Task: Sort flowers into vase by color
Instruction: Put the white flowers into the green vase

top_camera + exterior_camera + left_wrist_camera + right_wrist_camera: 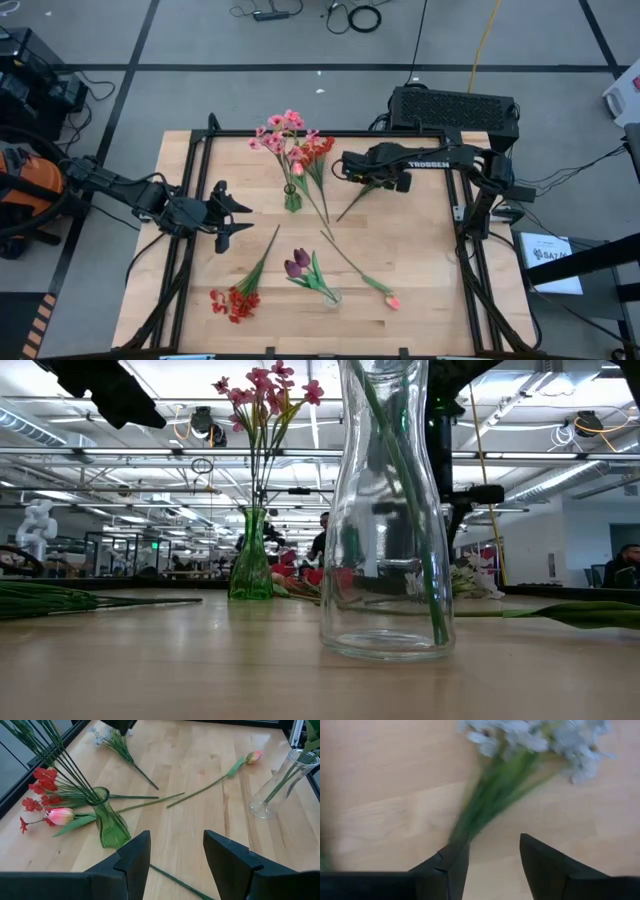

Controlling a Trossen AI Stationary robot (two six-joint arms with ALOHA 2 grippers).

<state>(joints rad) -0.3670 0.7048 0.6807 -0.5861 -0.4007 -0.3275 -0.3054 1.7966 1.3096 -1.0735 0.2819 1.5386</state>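
Wooden table (420, 270) bearing a green vase (292, 199) of pink blossoms (280, 130) and a clear vase (330, 296) of maroon tulips (298, 263). Right gripper (492, 865), jaws parted and empty, over the pale sprig (540, 735); left gripper (175, 855), jaws wide, empty. Red cluster (234, 302) and pink bud (392, 301) lie loose.

clear vase (387, 560) near, stems inside | green vase (251, 570) behind, pink blossoms (265, 385)

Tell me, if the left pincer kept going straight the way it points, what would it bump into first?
Probably the green vase: the left pincer points just beside it, open. Depth is unclear, so it might slip past.
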